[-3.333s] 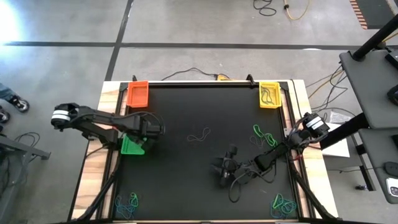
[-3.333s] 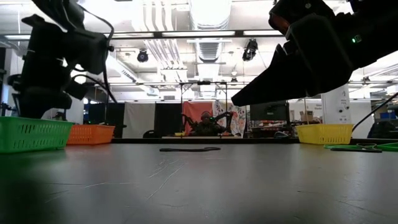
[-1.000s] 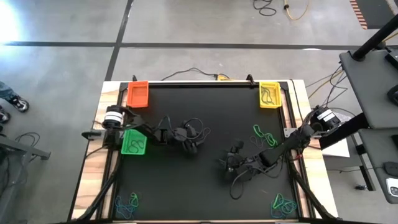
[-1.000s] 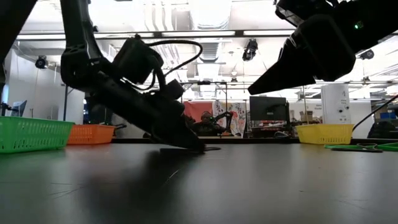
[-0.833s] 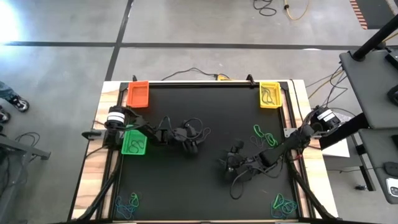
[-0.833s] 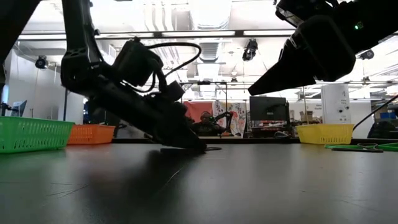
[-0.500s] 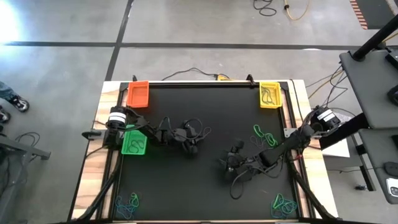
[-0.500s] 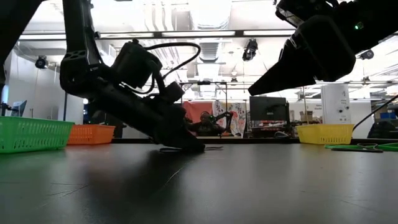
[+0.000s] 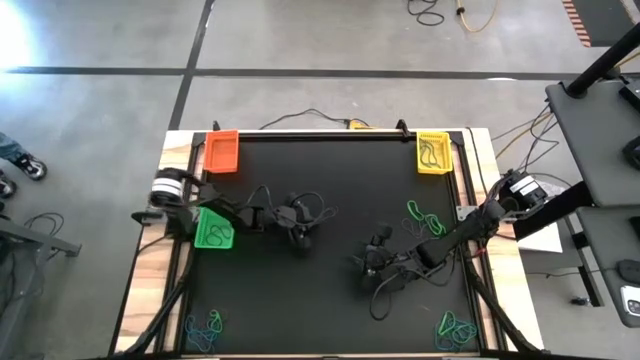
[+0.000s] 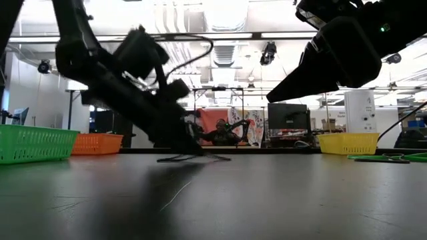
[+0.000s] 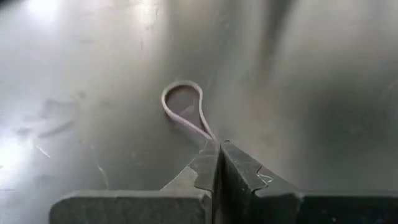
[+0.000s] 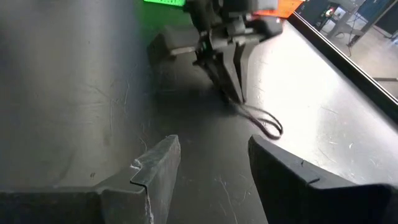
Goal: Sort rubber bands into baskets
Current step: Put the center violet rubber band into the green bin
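On the table's left edge, the green basket (image 9: pixel 214 230) holds a dark band, and the orange basket (image 9: pixel 222 151) sits at the far left corner; what is in it cannot be told. A cluster of blue and green rubber bands (image 9: pixel 204 327) lies at the near left corner. Just right of the green basket, the left gripper (image 9: pixel 303 234) is down at the black mat (image 9: pixel 330 170), its jaws pressed together on the middle of a thin rubber band (image 11: pixel 185 113); part of that loop lies on the mat ahead of the fingertips and part behind them. Right of centre the right gripper (image 9: pixel 362 268) hangs above the mat with its jaws apart and nothing between them, black cables (image 9: pixel 385 295) looping beside it. Farther right, green bands (image 9: pixel 421 217) lie on the mat. The yellow basket (image 9: pixel 433 152) at the far right corner holds a few dark bands. Another green and blue cluster (image 9: pixel 455 328) lies at the near right corner.
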Tool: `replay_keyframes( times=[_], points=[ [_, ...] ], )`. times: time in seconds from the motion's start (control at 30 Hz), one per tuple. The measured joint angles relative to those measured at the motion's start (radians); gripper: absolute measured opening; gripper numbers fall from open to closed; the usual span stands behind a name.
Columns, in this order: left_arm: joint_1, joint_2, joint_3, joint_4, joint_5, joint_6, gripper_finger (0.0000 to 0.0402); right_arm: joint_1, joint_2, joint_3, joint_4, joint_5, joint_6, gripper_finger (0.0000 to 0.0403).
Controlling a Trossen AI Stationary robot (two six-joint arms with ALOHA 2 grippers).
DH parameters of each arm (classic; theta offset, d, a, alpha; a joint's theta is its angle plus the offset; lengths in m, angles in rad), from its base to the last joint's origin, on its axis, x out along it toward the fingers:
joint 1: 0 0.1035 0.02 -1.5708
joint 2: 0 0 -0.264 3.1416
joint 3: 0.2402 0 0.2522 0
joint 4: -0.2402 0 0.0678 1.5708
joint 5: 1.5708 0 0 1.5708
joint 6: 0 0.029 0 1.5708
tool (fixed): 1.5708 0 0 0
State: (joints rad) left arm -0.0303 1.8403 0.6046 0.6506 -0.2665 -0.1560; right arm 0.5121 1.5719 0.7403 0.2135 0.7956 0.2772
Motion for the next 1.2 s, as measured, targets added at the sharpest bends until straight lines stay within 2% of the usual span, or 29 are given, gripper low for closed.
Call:
replay_keyframes(
  times=[0.5,0.77,0.93,1.07,1.2],
  points=[
    [-0.132,-0.404,0.046,-0.539,-0.012,-0.058,0.0000,0.000,0.001,-0.003,0.000,0.001,0.000,0.0187],
    [-0.191,-0.551,0.146,-0.916,-0.100,-0.135,0.0000,0.000,0.001,-0.004,0.001,0.000,0.002,0.0187],
    [-0.200,-0.597,0.185,-0.989,-0.138,-0.143,0.0000,0.000,0.001,-0.004,0.006,0.000,0.004,0.0187],
    [-0.203,-0.616,0.235,-1.142,-0.147,-0.165,0.0000,0.000,0.001,-0.004,0.007,-0.001,0.014,0.0187],
    [-0.202,-0.622,0.272,-1.201,-0.163,-0.186,0.0000,0.000,0.001,-0.004,0.007,-0.010,0.016,0.0187]
  ],
)
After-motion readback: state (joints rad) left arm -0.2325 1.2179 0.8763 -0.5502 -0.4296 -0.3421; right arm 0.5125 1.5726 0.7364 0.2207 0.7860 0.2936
